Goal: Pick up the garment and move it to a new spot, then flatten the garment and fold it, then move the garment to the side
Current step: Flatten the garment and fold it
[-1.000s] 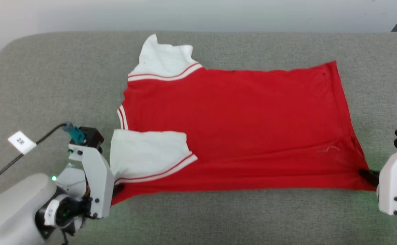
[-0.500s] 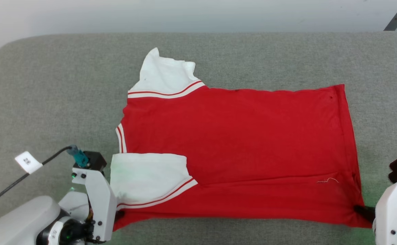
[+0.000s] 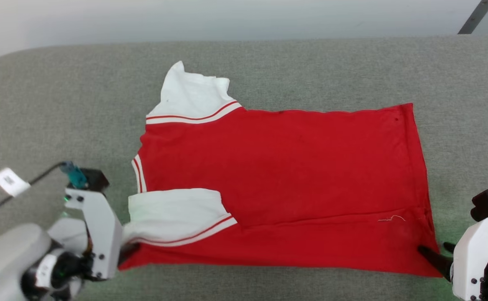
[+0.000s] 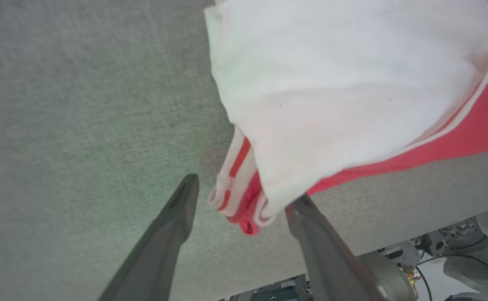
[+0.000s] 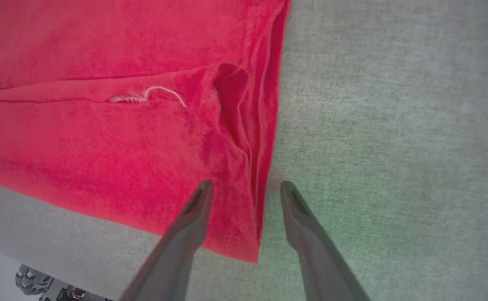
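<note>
Currently the left gripper [image 4: 246, 188], fingers apart, is straddling the garment [image 3: 289, 167] at its sleeve; the right gripper [image 5: 246, 184], likewise, at its hem.

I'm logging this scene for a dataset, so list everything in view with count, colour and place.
garment: one, red with white red-striped sleeves, spread on the middle of the table, near sleeve lying over the body
loose thread: one, white, on the garment near its right hem
table: one, grey fabric top, under everything
tag: one, white, on the cable at the left
cable: one, black, running to the left wrist
bar: one, dark, beyond the table's far right
left tool: one, dark fingers, open, astride the near-left corner
right tool: one, dark fingers, open, astride the near-right hem corner
</note>
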Robot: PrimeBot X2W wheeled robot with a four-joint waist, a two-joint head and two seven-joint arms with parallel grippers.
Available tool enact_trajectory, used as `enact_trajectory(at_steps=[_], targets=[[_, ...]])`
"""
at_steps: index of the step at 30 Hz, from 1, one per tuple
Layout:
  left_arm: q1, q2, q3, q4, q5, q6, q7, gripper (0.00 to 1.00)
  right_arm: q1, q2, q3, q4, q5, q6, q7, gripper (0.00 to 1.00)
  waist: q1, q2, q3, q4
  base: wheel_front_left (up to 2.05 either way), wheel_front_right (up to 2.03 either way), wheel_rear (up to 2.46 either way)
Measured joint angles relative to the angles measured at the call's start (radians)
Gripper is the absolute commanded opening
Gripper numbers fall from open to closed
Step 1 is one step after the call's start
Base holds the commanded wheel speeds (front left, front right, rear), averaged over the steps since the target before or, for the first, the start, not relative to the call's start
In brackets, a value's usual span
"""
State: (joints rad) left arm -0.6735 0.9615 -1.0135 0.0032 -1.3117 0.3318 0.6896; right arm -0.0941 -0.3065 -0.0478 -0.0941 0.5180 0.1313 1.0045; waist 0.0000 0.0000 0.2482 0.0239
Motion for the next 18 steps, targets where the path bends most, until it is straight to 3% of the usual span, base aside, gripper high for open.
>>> enact_trajectory(at_steps=[7,13,16,18], targets=[[-0.119,0.076,0.041,-0.071,0.046,0.012,0.055,1.00,-0.028,0.021,-0.017,-0.046,-0.002,0.000,-0.091,1.00,0.0000,0.0000,-0.005,-0.033,0.00,0.00,0.00],[-0.202,0.091,0.060,-0.074,0.069,0.011,0.103,1.00,-0.062,0.041,-0.004,-0.091,-0.019,0.000,-0.210,1.00,0.0000,0.0000,0.007,-0.073,0.00,0.00,0.00],[-0.259,0.070,0.076,-0.044,0.113,-0.017,0.075,1.00,-0.092,0.055,0.002,-0.131,-0.026,0.000,-0.308,1.00,0.0000,0.0000,0.018,-0.094,0.00,0.00,0.00],[-0.309,0.039,0.090,-0.010,0.159,-0.061,0.016,1.00,-0.118,0.060,0.011,-0.158,-0.040,0.000,-0.387,1.00,0.0000,0.0000,0.028,-0.107,0.00,0.00,0.00]])
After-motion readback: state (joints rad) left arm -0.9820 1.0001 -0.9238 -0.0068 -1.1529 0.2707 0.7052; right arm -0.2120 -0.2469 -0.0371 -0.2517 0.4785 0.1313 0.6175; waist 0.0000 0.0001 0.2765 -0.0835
